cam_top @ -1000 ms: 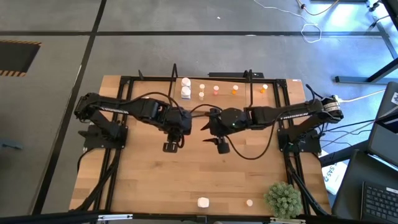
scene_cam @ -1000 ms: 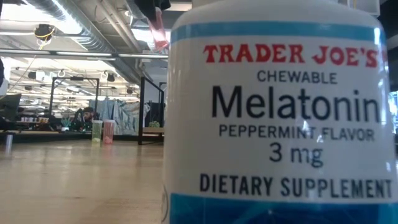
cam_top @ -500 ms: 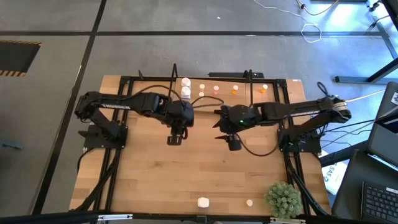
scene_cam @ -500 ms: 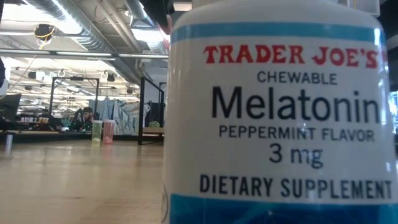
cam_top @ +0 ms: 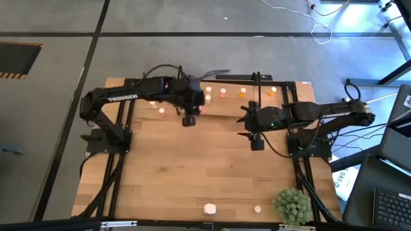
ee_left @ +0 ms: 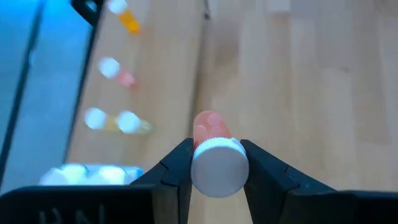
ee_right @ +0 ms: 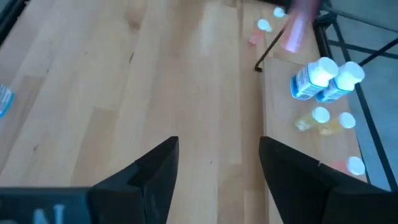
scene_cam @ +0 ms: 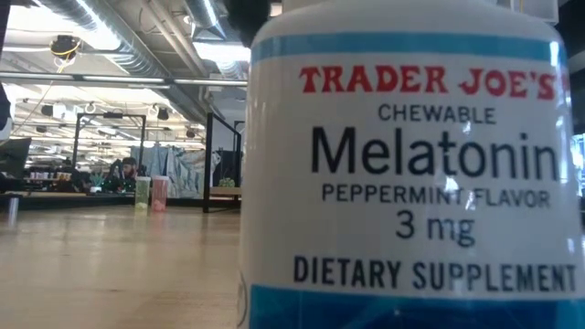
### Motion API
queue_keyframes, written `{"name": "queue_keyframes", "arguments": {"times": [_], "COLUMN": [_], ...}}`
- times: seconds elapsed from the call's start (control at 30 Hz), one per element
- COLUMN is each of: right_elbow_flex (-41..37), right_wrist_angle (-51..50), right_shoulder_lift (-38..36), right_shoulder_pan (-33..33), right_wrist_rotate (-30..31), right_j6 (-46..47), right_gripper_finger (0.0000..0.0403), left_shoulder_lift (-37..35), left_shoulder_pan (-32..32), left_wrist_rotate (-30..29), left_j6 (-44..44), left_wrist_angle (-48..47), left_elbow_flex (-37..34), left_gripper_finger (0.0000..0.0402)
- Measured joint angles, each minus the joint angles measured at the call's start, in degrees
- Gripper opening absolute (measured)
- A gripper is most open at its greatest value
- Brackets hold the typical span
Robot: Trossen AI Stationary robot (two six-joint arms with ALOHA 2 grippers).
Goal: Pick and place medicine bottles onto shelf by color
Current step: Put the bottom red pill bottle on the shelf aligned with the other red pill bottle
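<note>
- Left end effector [ee_left: 214,171] pinches a small pale pink cylindrical medicine bottle with a white ribbed cap [ee_left: 217,167] between its two dark fingers [ee_left: 177,171], cap toward the wrist camera.
- In the high view this end effector [cam_top: 189,119] sits at the far edge of the light wooden bench [cam_top: 192,173], just beside the low black-framed shelf [cam_top: 257,83].
- Right end effector [ee_right: 214,168] is spread, nothing between its fingers; it hangs over bare bench, right of centre [cam_top: 255,142].
- Shelf holds small pink and orange bottles [cam_top: 243,93] in a row; two chunkier white bottles with blue labels [ee_right: 323,79] stand together there.
- Two bottles are on the near bench edge: a white one [cam_top: 210,208] and a small cream one [cam_top: 257,208], near the green bushy plant [cam_top: 292,205].
- Low view is mostly filled by a large white melatonin bottle [scene_cam: 411,174].
</note>
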Motion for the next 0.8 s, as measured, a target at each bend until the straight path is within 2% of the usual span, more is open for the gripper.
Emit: {"name": "queue_keyframes", "arguments": {"times": [0.27, 0.53, 0.8], "right_elbow_flex": [-0.04, -0.04, -0.04], "right_wrist_angle": [-1.89, -1.65, 0.63], "right_shoulder_lift": [0.02, 1.61, 7.44], "right_shoulder_pan": [0.0, -0.22, -1.11], "right_wrist_rotate": [0.02, 0.04, 0.72], "right_j6": [2.9, 0.87, -3.13], "right_gripper_finger": [0.0225, 0.0225, 0.0225], "left_shoulder_lift": [5.04, 6.52, 6.52], "left_shoulder_pan": [3.08, -0.25, -4.58], "left_wrist_rotate": [3.63, 3.7, 3.69], "left_j6": [4.68, 5.99, 4.48], "left_wrist_angle": [8.65, 9.19, 8.73], "left_elbow_flex": [0.02, 0.02, 0.02], "left_gripper_finger": [0.0105, 0.0105, 0.0105]}}
